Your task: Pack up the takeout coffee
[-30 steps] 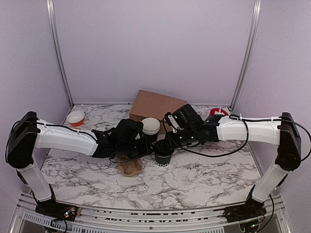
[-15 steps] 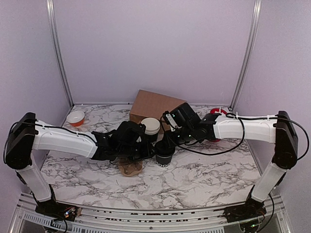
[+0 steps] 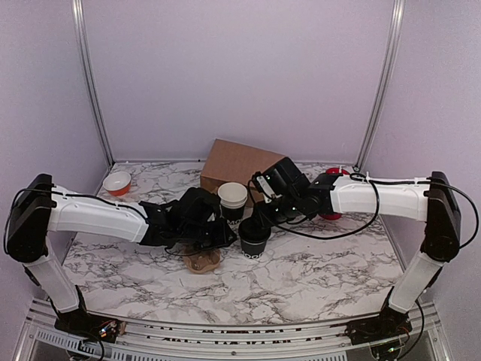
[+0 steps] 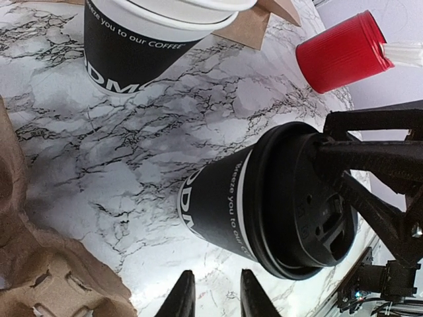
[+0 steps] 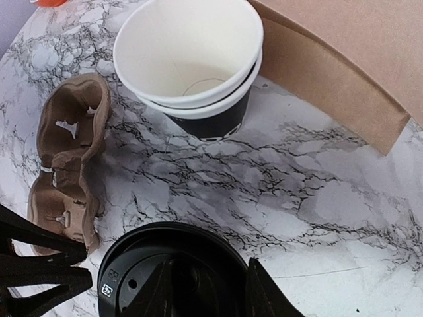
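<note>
Black lid (image 4: pixel 307 211) on a black paper cup: the takeout coffee (image 3: pixel 254 237) stands upright on the bench (image 3: pixel 323 274), near the brown cup tray (image 3: pixel 201 260). The right tool (image 5: pixel 210 290) sits over the lid with its fingers apart, tips at the top, not clamped on it. The left tool (image 4: pixel 215 298) is low beside the cup, fingers a little apart, holding nothing. To do this well, I think a tool should hold the cup's side under the lid. It should squeeze softly, keep the cup straight up and set it down slowly into a tray hole.

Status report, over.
Left gripper slightly open, empty; right gripper open over lidded black paper coffee cup. Cup upright on marble table, unpacked. Brown cardboard carrier beside it.
</note>
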